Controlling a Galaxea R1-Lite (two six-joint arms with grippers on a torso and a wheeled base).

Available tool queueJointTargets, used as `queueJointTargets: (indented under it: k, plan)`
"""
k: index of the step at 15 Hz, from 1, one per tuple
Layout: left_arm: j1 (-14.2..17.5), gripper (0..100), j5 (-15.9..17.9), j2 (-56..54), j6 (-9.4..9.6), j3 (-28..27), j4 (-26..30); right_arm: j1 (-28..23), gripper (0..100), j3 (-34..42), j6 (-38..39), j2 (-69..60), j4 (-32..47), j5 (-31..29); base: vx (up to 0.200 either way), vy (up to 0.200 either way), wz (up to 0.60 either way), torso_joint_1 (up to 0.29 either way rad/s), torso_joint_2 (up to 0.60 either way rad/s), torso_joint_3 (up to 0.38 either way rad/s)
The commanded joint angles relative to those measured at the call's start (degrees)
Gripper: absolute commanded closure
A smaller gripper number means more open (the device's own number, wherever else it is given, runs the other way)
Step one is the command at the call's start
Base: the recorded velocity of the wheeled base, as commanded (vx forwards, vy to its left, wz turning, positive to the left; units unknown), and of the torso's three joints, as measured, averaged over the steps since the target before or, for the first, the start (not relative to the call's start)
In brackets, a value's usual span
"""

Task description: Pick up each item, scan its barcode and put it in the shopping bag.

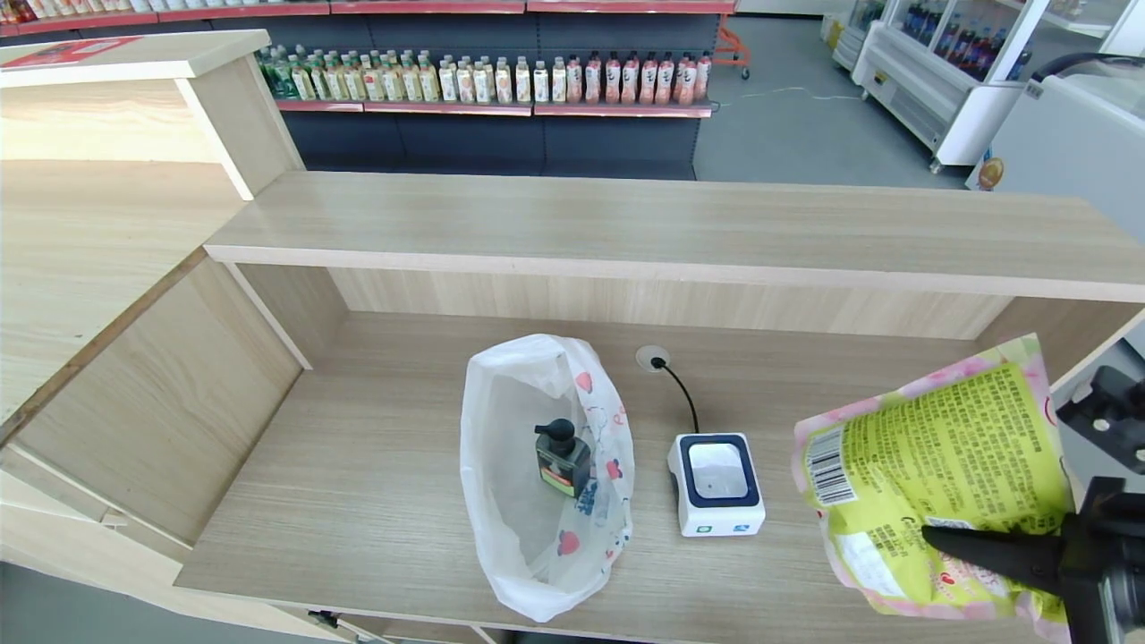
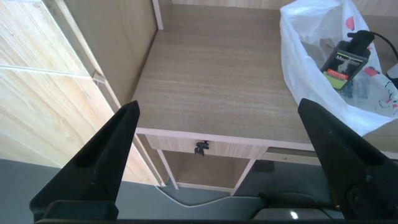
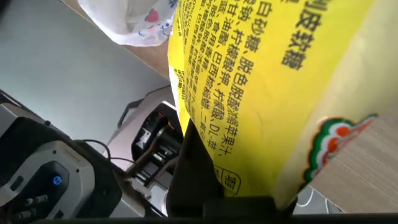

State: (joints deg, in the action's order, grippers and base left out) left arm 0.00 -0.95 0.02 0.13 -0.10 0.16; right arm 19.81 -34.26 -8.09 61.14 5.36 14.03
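Observation:
My right gripper [image 1: 950, 546] is shut on a yellow-green snack bag [image 1: 948, 447] with pink edges, held up at the counter's right end, to the right of the scanner [image 1: 716, 483]. The packet's barcode [image 1: 829, 467] faces up on its left edge. In the right wrist view one dark finger [image 3: 194, 168] presses on the snack bag [image 3: 280, 74]. A white shopping bag [image 1: 510, 528] stands open left of the scanner, with a dark pump bottle [image 1: 562, 458] inside. My left gripper [image 2: 219, 106] hangs open over the counter's front edge, left of the shopping bag [image 2: 311, 68].
The wooden counter [image 1: 376, 483] is walled at the left and back, under a raised ledge [image 1: 680, 224]. The scanner's black cable [image 1: 684, 394] runs back to a hole in the counter. Store shelves of bottles stand far behind.

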Motion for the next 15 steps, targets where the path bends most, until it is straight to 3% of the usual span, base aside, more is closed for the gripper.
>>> queueJointTargets:
  k: [1, 6, 8, 12, 15]
  plan:
    - [0.0, 0, 0.0, 0.0, 0.04, 0.0, 0.0, 0.1, 100, -0.4, 0.0, 0.8, 0.0, 0.5, 0.0, 0.0, 0.0, 0.0, 0.0, 0.0]
    - [0.0, 0, 0.0, 0.0, -0.22, 0.0, 0.0, -0.1, 100, -0.8, 0.3, 0.6, 0.0, 6.0, 0.0, 0.0, 0.0, 0.0, 0.0, 0.0]
    - [0.0, 0, 0.0, 0.0, -0.13, 0.0, 0.0, -0.1, 100, -1.2, 0.3, 1.3, 0.0, 6.7, 0.0, 0.2, 0.0, 0.002, 0.0, 0.002]
    - [0.0, 0, 0.0, 0.0, -0.13, 0.0, 0.0, -0.1, 100, -4.1, 3.0, 3.2, 0.4, 13.9, 0.0, 0.2, 0.0, 0.005, 0.0, 0.004]
    - [0.0, 0, 0.0, 0.0, -0.05, 0.0, 0.0, 0.1, 100, -5.6, 2.9, 6.3, 0.4, 16.4, 0.0, 0.0, 0.0, 0.0, 0.0, 0.0]
